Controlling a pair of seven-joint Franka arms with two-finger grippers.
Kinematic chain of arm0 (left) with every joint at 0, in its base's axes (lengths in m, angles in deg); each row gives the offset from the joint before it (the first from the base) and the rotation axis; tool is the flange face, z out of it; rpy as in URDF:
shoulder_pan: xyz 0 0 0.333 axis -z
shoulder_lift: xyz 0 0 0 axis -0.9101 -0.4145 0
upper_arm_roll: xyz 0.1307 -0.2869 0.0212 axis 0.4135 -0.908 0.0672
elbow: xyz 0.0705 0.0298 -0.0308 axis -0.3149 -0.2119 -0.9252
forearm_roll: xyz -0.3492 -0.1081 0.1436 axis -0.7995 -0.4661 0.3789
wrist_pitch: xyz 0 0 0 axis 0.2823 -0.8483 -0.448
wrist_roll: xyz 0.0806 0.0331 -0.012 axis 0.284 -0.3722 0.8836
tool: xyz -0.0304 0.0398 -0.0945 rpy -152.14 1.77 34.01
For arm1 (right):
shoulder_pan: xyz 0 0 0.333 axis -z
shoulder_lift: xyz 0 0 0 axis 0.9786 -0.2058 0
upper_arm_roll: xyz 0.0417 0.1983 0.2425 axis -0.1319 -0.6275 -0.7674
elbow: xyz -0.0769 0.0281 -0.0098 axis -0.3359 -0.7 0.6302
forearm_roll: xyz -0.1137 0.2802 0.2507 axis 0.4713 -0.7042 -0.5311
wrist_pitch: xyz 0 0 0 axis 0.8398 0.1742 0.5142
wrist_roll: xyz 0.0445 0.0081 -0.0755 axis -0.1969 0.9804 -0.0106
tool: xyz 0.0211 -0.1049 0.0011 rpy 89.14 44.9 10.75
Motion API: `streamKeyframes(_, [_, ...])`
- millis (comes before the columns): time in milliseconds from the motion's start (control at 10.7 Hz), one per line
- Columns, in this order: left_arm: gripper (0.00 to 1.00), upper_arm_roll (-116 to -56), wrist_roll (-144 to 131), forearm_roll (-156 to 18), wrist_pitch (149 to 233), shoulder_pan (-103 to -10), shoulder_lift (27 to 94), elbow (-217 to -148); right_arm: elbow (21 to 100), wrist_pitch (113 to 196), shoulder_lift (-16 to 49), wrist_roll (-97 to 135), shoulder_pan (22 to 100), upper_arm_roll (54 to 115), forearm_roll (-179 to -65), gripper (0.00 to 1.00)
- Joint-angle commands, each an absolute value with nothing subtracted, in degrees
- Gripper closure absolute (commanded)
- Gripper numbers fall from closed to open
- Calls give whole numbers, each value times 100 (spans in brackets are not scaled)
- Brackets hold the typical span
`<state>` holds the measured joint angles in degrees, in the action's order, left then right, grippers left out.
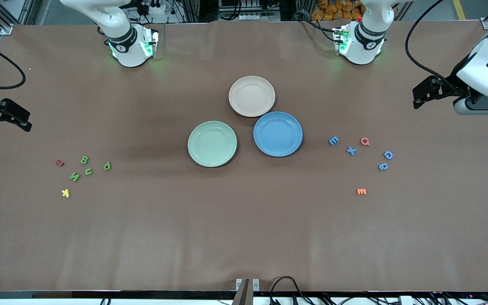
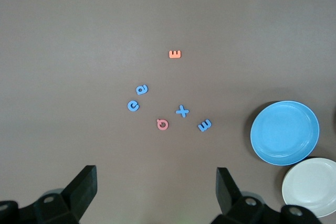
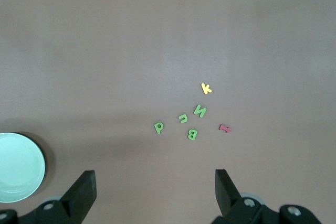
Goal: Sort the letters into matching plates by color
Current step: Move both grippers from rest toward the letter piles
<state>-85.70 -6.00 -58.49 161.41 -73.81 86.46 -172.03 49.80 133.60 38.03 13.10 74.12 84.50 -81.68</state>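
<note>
**Q:** Where do you stand, and what are you holding?

**A:** Nothing. My left end effector point(image 1: 417, 95) hangs over the worktop point(image 1: 244, 228) at the left arm's end, fingers point(image 2: 81, 184) spread wide with bare cloth between them. My right end effector point(image 1: 21, 118) hangs over the right arm's end, just as wide and just as empty.

**Q:** And the things to sort?

**A:** All still loose. The four blue letters point(image 1: 351, 150) lie scattered toward the left arm's end, with a pink letter point(image 1: 364, 141) among them and an orange letter point(image 1: 361, 192) nearer the front camera. The four green letters point(image 1: 84, 159) cluster toward the right arm's end, a red letter point(image 1: 59, 162) beside them and a yellow letter point(image 1: 65, 193) nearer the camera. Mid-worktop sit the green plate point(image 1: 212, 143) and the blue plate point(image 1: 278, 134), both empty, with a beige plate point(image 1: 252, 96) touching the blue one's rim, farther from the camera.

**Q:** So which arm takes which?

**A:** I'd judge each colour belongs to the arm it lies under. The blue ones sit between my left end effector and the blue plate, so pick and carry run one way, toward the middle. The green group lies likewise between my right end effector and the green plate. Each letter is small, so I'd have to come straight down and avoid the odd-coloured neighbours.
</note>
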Motion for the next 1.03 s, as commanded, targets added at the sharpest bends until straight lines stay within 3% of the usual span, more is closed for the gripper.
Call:
streamKeyframes(0, [0, -8594, -703, -5736, 16427, -7395, 8588, -17513, 4903, 13363, 3759, 1240, 7426, 8446, -8163, 0])
streamKeyframes(652, [0, -8611, -755, -5534, 18386, -7395, 8474, -19262, 4946, 13494, 3523, 1257, 7435, 8446, -8189, 0])
streamKeyframes(932, [0, -8620, -1088, -5244, 18589, -7342, 8071, -19317, 5655, 14413, 3452, 1214, 7513, 8446, -8242, 0])
